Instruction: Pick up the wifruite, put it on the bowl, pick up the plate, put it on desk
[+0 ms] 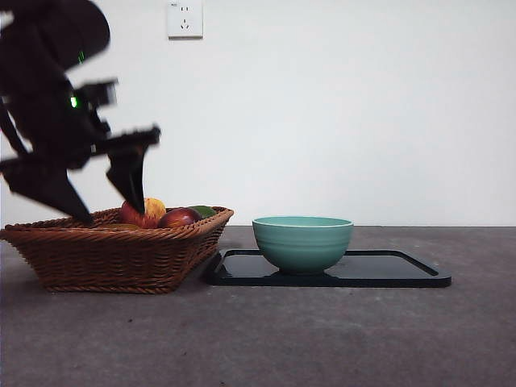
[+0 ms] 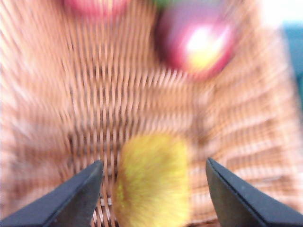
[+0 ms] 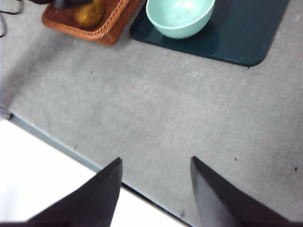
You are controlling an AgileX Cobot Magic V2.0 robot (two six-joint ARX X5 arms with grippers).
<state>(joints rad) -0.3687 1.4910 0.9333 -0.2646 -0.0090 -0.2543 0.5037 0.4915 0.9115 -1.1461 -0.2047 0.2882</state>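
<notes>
The wifruite [image 2: 151, 182], a small oval tan-brown fruit, lies on the wicker floor of the basket [image 1: 113, 258]. My left gripper [image 2: 152, 162] is open, with one jaw on each side of the fruit and not touching it. In the front view it [image 1: 111, 214] hangs just above the basket's left half. The image is blurred. The teal-green bowl [image 1: 302, 242] stands empty on the glossy black tray [image 1: 403, 270] to the right of the basket. My right gripper [image 3: 155, 160] is open and empty, high above the desk [image 3: 142, 109] near its front edge.
A red-and-yellow apple [image 1: 149, 211], a dark red fruit [image 1: 179, 218] and a dark green fruit [image 1: 203, 211] also lie in the basket. The basket touches the tray's left end. The right wrist view shows the bowl [image 3: 180, 16] and the tray [image 3: 236, 38].
</notes>
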